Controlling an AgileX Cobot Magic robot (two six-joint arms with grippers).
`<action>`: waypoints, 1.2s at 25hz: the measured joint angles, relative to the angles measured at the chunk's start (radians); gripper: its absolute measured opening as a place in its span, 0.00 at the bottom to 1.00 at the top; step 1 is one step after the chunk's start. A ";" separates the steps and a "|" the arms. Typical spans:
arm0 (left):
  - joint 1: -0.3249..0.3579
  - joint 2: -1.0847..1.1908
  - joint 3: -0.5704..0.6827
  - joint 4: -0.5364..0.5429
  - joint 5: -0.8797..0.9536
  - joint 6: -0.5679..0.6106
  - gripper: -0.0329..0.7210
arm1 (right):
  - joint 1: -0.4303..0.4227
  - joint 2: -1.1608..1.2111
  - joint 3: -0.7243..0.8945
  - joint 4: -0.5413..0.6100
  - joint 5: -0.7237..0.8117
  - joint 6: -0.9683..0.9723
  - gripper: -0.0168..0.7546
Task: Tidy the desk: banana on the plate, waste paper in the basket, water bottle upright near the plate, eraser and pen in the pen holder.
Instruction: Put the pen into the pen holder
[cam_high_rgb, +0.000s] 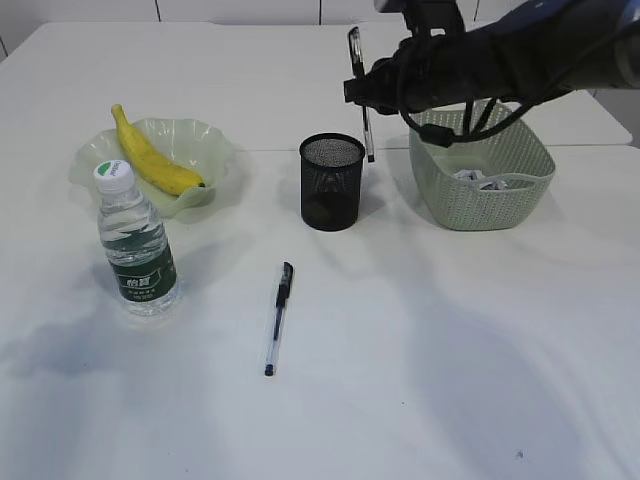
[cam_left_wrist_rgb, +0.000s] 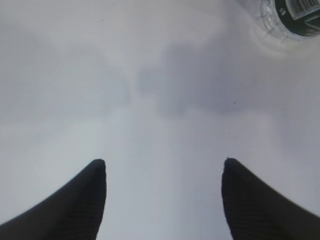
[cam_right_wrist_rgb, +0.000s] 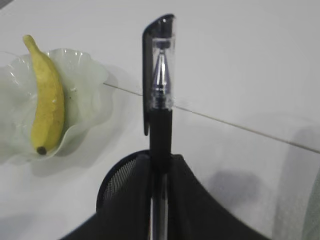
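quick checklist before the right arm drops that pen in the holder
1. Grip: right gripper shut on the held pen: ok.
2. Pen upright, cap end up: ok.
3. Pen over the pen holder mouth: in the exterior view it hangs at the right rim, not centred: not ok.
4. Room inside the holder: something dark lies at the bottom, cannot tell what.
5. Left gripper open over bare desk beside the water bottle, clear of the path: ok.
6. Second pen lies on the desk in front of the holder, still to collect: not ok.
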 joint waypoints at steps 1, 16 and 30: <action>0.000 0.000 0.000 0.000 0.000 0.000 0.72 | 0.000 0.013 -0.015 0.051 0.002 -0.049 0.09; 0.000 0.000 0.000 0.005 -0.004 0.000 0.72 | 0.000 0.133 -0.111 0.506 0.045 -0.499 0.09; 0.000 0.000 0.000 0.016 -0.006 0.000 0.72 | 0.000 0.205 -0.115 0.653 0.106 -0.759 0.09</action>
